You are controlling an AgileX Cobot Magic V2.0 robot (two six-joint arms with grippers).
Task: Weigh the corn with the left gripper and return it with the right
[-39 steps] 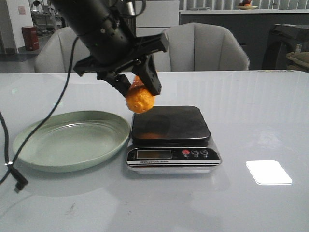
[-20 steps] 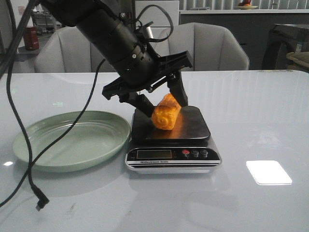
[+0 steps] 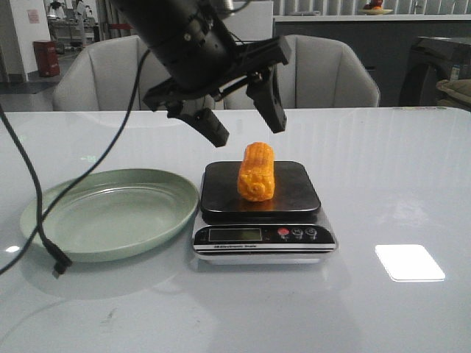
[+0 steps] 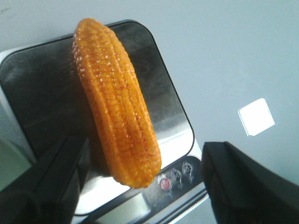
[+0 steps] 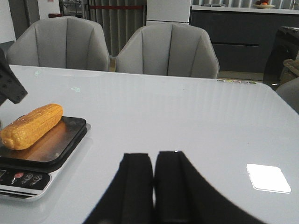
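Half a second earlier the left gripper (image 3: 243, 121) had held the corn (image 3: 257, 171) tilted just above the scale (image 3: 261, 209). Now the corn lay released on the scale's dark platform, on its side, one cut end toward the camera. The left gripper had risen and hung above it with its jaws spread wide and nothing between them; neither finger touched the cob. The plate (image 3: 110, 212) sat where it had before, just left of the scale.

There was one corn cob, one scale, one plate and two grippers. Two chairs (image 3: 313, 70) stood behind the table (image 3: 397, 176).

In the right wrist view the right gripper (image 5: 153, 179) hovered low over the table with its two fingers close together, gripping nothing, well apart from the scale. The corn (image 5: 31, 125) lay lengthwise along the platform and stayed within its edges, with a dark margin showing around it. In the left wrist view the corn (image 4: 117, 100) ran across the platform between the two parted fingers (image 4: 247, 186). The table to the right of the scale was bare except for a white square lying flat on it.
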